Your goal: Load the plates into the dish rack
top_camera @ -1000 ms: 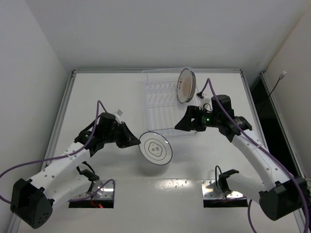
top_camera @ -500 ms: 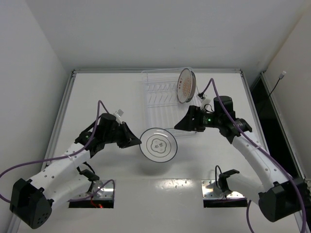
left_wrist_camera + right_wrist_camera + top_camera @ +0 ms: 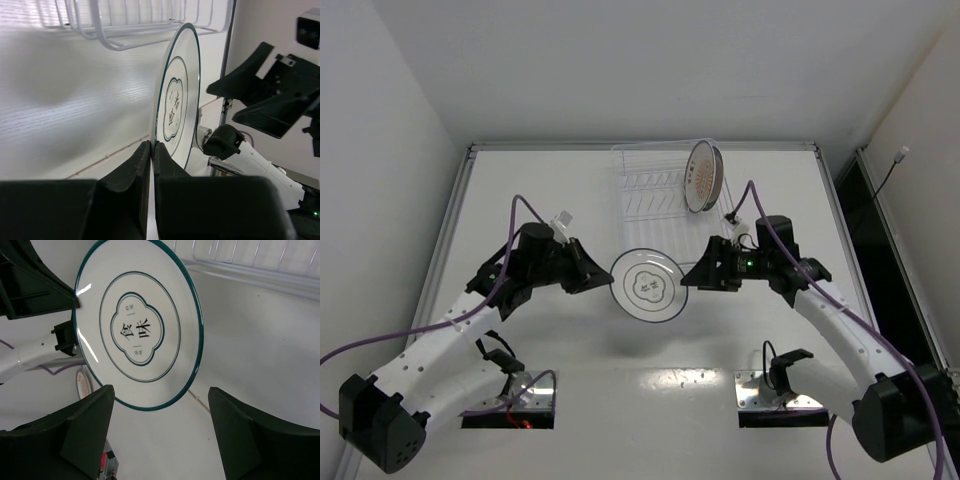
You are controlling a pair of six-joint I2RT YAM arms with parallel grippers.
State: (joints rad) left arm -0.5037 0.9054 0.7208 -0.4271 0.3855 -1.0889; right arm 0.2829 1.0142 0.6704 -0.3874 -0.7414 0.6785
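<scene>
My left gripper (image 3: 603, 281) is shut on the left rim of a white plate (image 3: 648, 285) with a green ring and a dark centre motif, holding it above the table just in front of the dish rack (image 3: 655, 205). In the left wrist view the fingers (image 3: 144, 161) pinch the plate's edge (image 3: 176, 100). My right gripper (image 3: 692, 278) is open and empty, close to the plate's right rim; its wrist view shows the plate's face (image 3: 137, 332) ahead of the spread jaws. A plate with an orange sunburst centre (image 3: 703, 177) stands upright in the rack's back right. The third plate stands just behind it.
The rack's near rim (image 3: 125, 42) is close behind the held plate. The rack's wire rim (image 3: 250, 267) shows at the top of the right wrist view. Both arm bases (image 3: 510, 395) sit at the near table edge. White walls enclose the table.
My left gripper has carried the plate up and toward the rack, turning it more face-on. My right gripper has moved slightly down and nearer, and is now close to the plate's right rim.
</scene>
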